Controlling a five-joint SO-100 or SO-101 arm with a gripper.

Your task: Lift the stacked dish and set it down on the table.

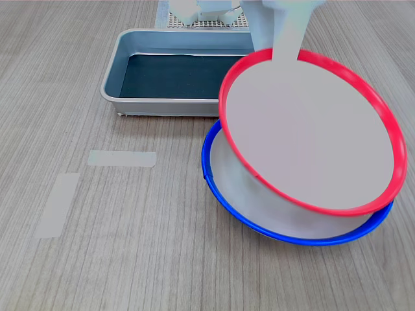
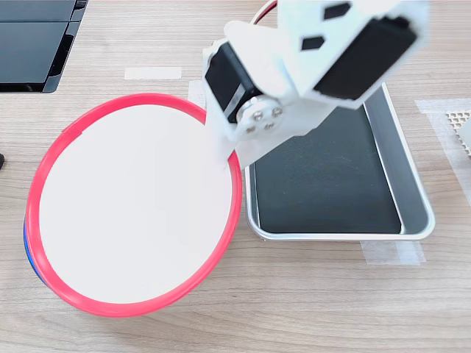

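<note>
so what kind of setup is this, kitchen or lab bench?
Likely a lab bench: bare wood-grain table with tape strips, a metal tray, and a small white gripper lifting the red-rimmed dish.

A light grey-brown wood-grain counter point(image 1: 130, 259) fills both exterior views under even, soft light. Pale tape strips point(image 1: 122, 158) lie on it. A dark flat object point(image 2: 33, 44) sits at the second exterior view's upper left corner.
</note>
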